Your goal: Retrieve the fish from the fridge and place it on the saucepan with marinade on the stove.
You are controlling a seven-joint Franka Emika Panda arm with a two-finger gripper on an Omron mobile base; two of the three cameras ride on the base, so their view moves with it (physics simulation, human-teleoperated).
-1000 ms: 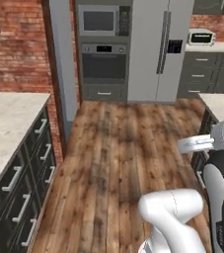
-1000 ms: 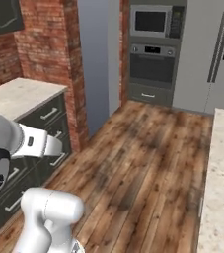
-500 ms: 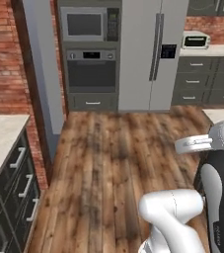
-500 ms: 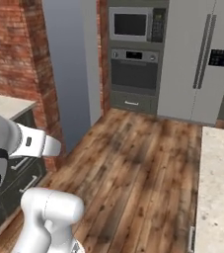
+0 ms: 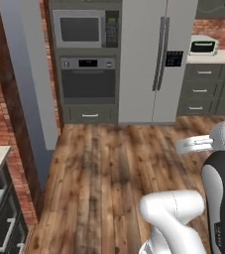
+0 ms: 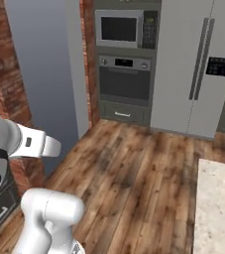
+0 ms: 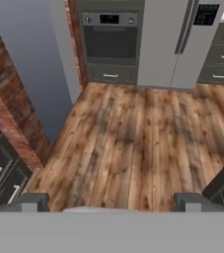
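Note:
The fridge (image 5: 153, 64) stands tall and grey at the far side of the wooden floor, both doors shut, its two dark handles side by side at the middle. The right base view shows the fridge (image 6: 203, 69) at its upper right, and the hand view has the fridge (image 7: 177, 44) at its top right. My gripper (image 7: 113, 202) is open with nothing between its fingertips (image 7: 34, 201), well back from the fridge and facing the floor in front of it. The fish, the saucepan, the marinade and the stove are out of view.
A dark built-in oven (image 5: 87, 82) with a microwave (image 5: 84, 29) above stands left of the fridge. A grey pillar (image 5: 32, 69) and brick wall (image 6: 5, 74) are on the left. Dark drawers (image 5: 0, 218) sit lower left, a pale counter (image 6: 218, 203) lower right.
The whole picture has shifted: the base has moved, so the fridge and oven now appear larger and nearer the middle. The left counter has slid mostly out of frame. The gripper stays open.

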